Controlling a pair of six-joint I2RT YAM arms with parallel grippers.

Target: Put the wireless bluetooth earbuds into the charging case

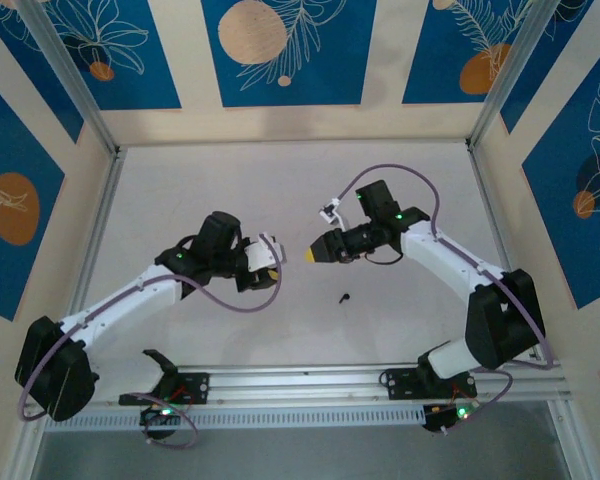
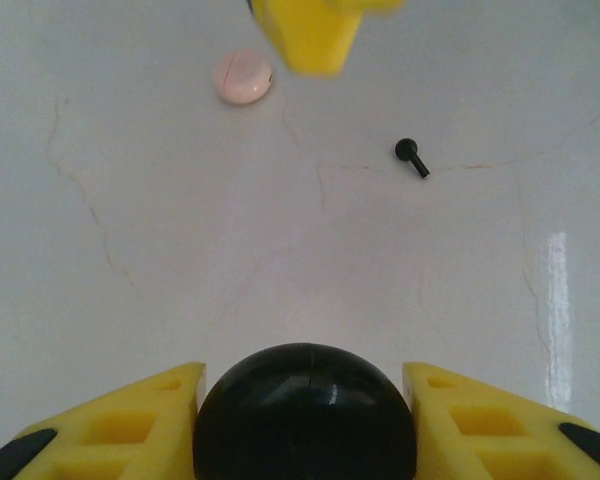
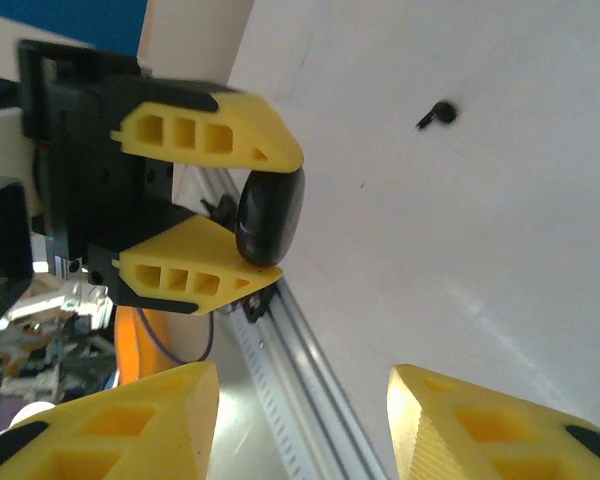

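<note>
Black earbud [image 1: 345, 297] lies near, apart from L tool [image 3: 280, 212] clamping prob. black case [image 2: 305, 415]; R tool [image 3: 302, 375] agape.

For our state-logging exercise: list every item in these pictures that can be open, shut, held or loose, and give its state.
left gripper: fingers shut on the black round case.
right gripper: fingers open, nothing between them.
black round case: closed, held in the left gripper.
pink round case: closed, lying on the table.
black earbud: loose on the table, outside any case.
</note>
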